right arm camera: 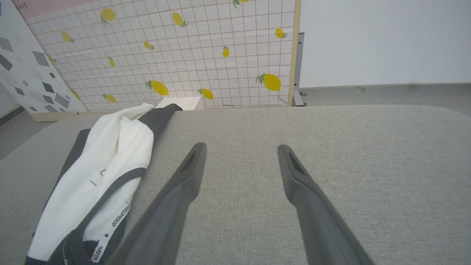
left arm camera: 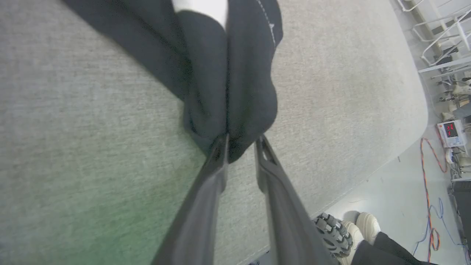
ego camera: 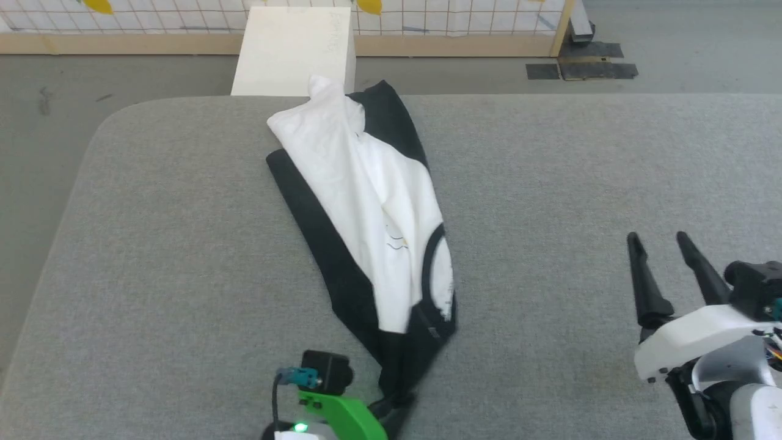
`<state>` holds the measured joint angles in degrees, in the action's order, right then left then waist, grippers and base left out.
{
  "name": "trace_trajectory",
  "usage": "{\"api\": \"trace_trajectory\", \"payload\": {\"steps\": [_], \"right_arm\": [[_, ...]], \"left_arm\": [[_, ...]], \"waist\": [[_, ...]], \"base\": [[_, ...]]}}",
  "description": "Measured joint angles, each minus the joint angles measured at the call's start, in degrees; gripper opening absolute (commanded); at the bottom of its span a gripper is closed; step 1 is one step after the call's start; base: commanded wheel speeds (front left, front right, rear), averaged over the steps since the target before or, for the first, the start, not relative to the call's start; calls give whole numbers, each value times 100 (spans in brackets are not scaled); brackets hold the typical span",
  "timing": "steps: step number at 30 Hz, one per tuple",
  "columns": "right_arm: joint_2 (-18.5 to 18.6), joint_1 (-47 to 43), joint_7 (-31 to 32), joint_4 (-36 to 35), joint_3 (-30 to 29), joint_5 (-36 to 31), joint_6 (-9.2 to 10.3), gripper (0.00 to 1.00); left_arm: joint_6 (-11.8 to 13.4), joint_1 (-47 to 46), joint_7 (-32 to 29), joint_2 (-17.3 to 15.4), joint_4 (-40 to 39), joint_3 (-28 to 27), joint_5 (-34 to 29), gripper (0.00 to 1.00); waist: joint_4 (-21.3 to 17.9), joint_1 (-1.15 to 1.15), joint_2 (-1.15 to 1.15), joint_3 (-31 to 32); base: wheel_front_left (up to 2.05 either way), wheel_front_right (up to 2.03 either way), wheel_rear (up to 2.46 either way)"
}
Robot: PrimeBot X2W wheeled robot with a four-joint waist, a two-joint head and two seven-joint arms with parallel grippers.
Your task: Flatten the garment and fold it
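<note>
Grey woven fabric covers the bench (ego camera: pixel 153 244); in the head view a lemon-printed grid panel (ego camera: pixel 464 21) and a white box (ego camera: pixel 293 49) stand beyond its far edge at 12 o'clock. On the bench lies the garment (ego camera: pixel 366 201), a white T-shirt with black sleeves and a black neckline. It is bunched into a long narrow strip running from the far edge near 12 o'clock down to about 6 o'clock, neckline toward the near end. Its black near tip ends beside a green bracket (ego camera: pixel 342 415) at the bottom edge. At 4 o'clock the right end effector (ego camera: pixel 658 237) is well apart from the shirt, fingers spread and empty. In the left wrist view the left end effector (left arm camera: pixel 241 141) points to 12 o'clock at black cloth. Its fingers stand a narrow gap apart with the bunched end of the garment (left arm camera: pixel 235 73) between the tips; whether they pinch it I cannot tell. Past the bench's rounded corner, at 4 o'clock, are a treaded wheel (left arm camera: pixel 331 233) and a person's pale shoe (left arm camera: pixel 366 222) on the floor. In the right wrist view the right end effector (right arm camera: pixel 241 146) is released, fingers wide over bare bench, and the garment (right arm camera: pixel 110 162) lies from 10 to 7 o'clock.
</note>
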<state>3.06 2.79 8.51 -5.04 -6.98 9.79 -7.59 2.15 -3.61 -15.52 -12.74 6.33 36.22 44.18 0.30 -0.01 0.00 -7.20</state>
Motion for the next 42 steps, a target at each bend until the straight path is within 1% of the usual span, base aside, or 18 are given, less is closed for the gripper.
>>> {"api": "trace_trajectory", "payload": {"steps": [3, 7, 10, 12, 14, 17, 20, 21, 22, 24, 25, 27, 29, 33, 38, 42], "right_arm": [[-3, 1, -1, 52, 97, -47, 1, 100], [-3, 13, -53, 104, 240, -90, 1, 100], [-2, 161, -114, 197, 374, -116, 1, 100], [-3, 420, -158, 330, 503, -135, 0, 100], [-4, 741, -207, 514, 609, -116, 0, 100], [-10, 1331, -222, 909, 732, -134, 1, 100], [-14, 2048, -96, 1569, 800, -127, 0, 100], [-16, 2277, -26, 1808, 787, -129, 1, 100], [-16, 2681, 124, 2235, 745, -178, 0, 100], [-16, 3128, 320, 2699, 698, -299, 0, 100], [-16, 3344, 423, 2925, 670, -356, 1, 100], [-16, 3699, 613, 3299, 599, -630, 0, 100], [-18, 4015, 798, 3630, 492, -826, 0, 100], [2, 4606, 1254, 4219, 98, -1322, 1, 100], [80, 5135, 1963, 4697, -334, -1906, 1, 100], [80, 5388, 2633, 4955, -592, -2210, 1, 100]], "left_arm": [[-144, -3, 270, 231, -94, -91, 163, 100], [-169, -42, 1202, 328, -491, -557, 116, 100], [-78, -127, 1992, 307, -582, -920, -157, 100], [55, -187, 2636, 331, -547, -1261, -346, 100], [167, -295, 2902, 308, -416, -1466, -644, 100], [269, -493, 3007, 400, -249, -1845, -1079, 100], [301, -634, 3011, 690, -394, -2427, -1599, 100], [289, -654, 3026, 778, -464, -2580, -1786, 100], [221, -683, 3026, 897, -543, -2743, -2040, 100], [136, -710, 3026, 944, -579, -2837, -2204, 100], [103, -726, 3026, 955, -609, -2855, -2224, 100], [113, -762, 3026, 955, -698, -2777, -2145, 100], [171, -808, 3026, 960, -797, -2676, -2060, 100], [308, -890, 3026, 968, -953, -2443, -1935, 100], [398, -951, 3026, 971, -1072, -2210, -1745, 100], [455, -960, 3026, 972, -1129, -2104, -1691, 100]], "waist": [[52, 0, 0, 22], [171, 0, 0, 55], [306, 0, 0, 48], [416, 0, 0, 23], [521, 0, 0, -17], [686, 0, 0, -117], [844, 0, 0, -287], [898, 0, 0, -352], [1002, 0, 0, -468], [1125, 0, 0, -610], [1189, 0, 0, -685], [1305, 0, 0, -820], [1429, 0, 0, -957], [1703, 1, 0, -1255], [2048, 1, 0, -1613], [2302, 2, 0, -1838]], "base": [[0, 0, 0], [0, 0, 0], [0, 0, 0], [0, 0, 0], [0, 0, 0], [0, 0, 0], [0, 0, 0], [0, 0, 0], [0, 0, 0], [0, 0, 0], [0, 0, 0], [0, 0, 0], [0, 0, 0], [0, 0, 0], [0, 0, 0], [0, 0, 0]]}}
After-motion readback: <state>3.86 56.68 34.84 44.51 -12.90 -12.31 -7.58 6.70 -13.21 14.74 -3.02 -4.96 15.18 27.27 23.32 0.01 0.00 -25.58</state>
